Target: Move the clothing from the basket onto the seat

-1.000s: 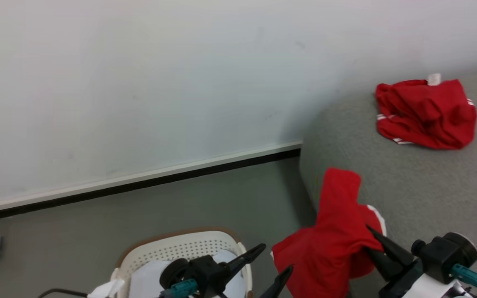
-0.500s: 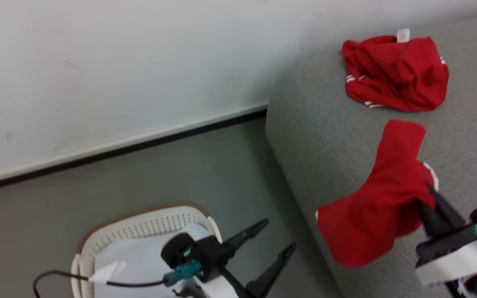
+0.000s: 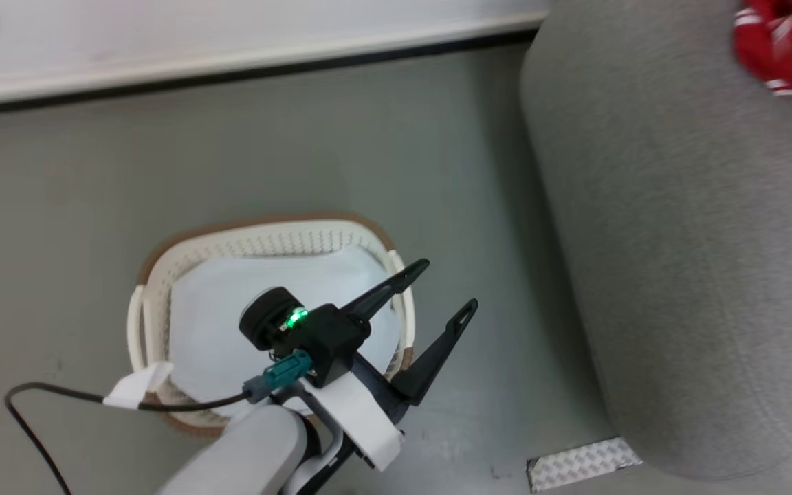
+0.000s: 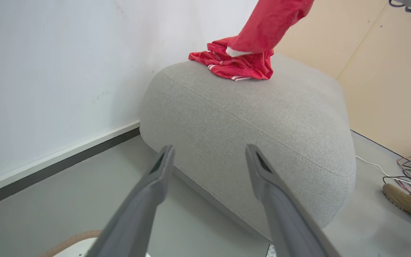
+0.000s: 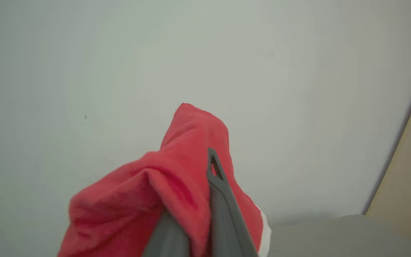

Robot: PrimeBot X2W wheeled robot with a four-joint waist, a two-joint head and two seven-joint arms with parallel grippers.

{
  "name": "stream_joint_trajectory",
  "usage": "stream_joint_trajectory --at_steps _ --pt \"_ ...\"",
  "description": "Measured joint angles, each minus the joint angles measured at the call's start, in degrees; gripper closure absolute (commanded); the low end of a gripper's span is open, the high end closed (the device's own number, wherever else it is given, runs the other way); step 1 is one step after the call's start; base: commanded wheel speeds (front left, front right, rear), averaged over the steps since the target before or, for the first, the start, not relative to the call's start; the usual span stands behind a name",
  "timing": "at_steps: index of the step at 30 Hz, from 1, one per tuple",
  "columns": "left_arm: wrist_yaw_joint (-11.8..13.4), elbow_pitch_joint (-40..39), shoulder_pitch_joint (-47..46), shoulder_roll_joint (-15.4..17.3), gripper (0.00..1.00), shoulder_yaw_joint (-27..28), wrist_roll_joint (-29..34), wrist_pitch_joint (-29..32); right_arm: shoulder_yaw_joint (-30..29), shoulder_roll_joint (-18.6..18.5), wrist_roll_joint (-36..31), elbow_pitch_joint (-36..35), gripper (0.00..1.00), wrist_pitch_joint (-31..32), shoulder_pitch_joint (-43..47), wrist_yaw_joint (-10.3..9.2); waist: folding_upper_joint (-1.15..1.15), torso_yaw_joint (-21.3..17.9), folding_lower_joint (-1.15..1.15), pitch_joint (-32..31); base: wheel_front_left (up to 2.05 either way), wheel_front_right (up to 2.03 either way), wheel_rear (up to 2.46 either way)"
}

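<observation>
Grey floor (image 3: 300, 137) runs from a white wall (image 3: 231, 27) with a dark skirting to the seat (image 3: 678, 240) on the right. Left of centre in the head view the basket (image 3: 155, 268) stands on the floor, well apart from the seat, with white cloth (image 3: 210, 309) lying in it. Over the basket's right side hangs the left gripper (image 3: 447, 283), jaws spread wide and holding nothing. One finger crosses above the rim and the other is over the floor between basket and seat. At that view's top right corner, over the seat, red cloth (image 3: 788, 41) with white stripes is cut off and blurred; which piece it is I cannot tell.

The left wrist view looks between those spread fingers at the seat's rounded side and gives the red plainly. A red pile (image 4: 237, 66) lies on the seat's far top by the wall, and a red garment (image 4: 273, 21) hangs from above down to it. A beige wall (image 4: 387, 71) stands behind. At the far right, cables (image 4: 405, 171) and a tan shoe (image 4: 405, 203) are on the floor.

The right wrist view shows the grip itself: the right gripper (image 5: 207, 164) is closed tight on the red garment, which drapes over its left finger against the white wall. A corner of the seat shows low at the right.
</observation>
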Motion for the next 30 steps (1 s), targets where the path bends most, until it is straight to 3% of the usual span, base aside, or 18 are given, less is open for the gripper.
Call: stream_joint_trajectory --at_steps 5,10,16,21,22,24,30 --pt "0.93 0.04 -0.43 -0.31 0.00 0.55 0.13 -1.43 -10.50 -6.56 -2.60 6.58 1.00 4.22 -13.79 0.00 0.00 4.35 0.00 5.62 0.00 0.00 0.00" --pt "1.76 0.29 -0.04 -0.10 0.00 0.93 0.13 -2.69 -16.74 -11.04 -8.08 14.59 1.00 5.23 -19.69 -0.01 0.00 8.94 0.00 10.48 0.00 0.00 0.00" --pt "2.93 0.27 1.93 0.91 0.00 1.48 0.08 -3.41 -27.87 -10.48 -16.15 25.31 1.00 2.61 -19.34 0.00 0.00 13.01 -0.01 14.75 0.00 0.00 0.00" --pt "3.56 0.30 3.32 1.70 0.00 1.53 -0.12 -3.56 -34.50 -4.78 -22.98 32.53 1.00 -0.33 -16.11 0.00 0.00 13.98 -0.01 15.63 0.00 0.00 0.00" --pt "3.88 0.29 3.45 1.71 0.00 1.74 -0.20 -3.61 -35.06 -3.89 -23.75 33.27 0.87 -1.22 -15.97 0.00 0.00 13.85 -0.01 15.32 0.00 0.00 0.00" --pt "4.08 0.29 3.61 1.79 0.00 2.04 -0.49 -3.83 -35.55 -3.02 -25.64 34.45 0.00 -2.75 -15.69 0.00 0.00 13.51 -0.02 14.40 0.00 0.00 0.00" --pt "4.66 1.16 4.74 2.14 0.00 3.50 -2.27 -4.59 -31.52 -0.92 -28.67 37.24 0.00 -5.79 -12.44 0.00 0.00 12.03 -0.02 10.26 0.00 0.00 0.00"
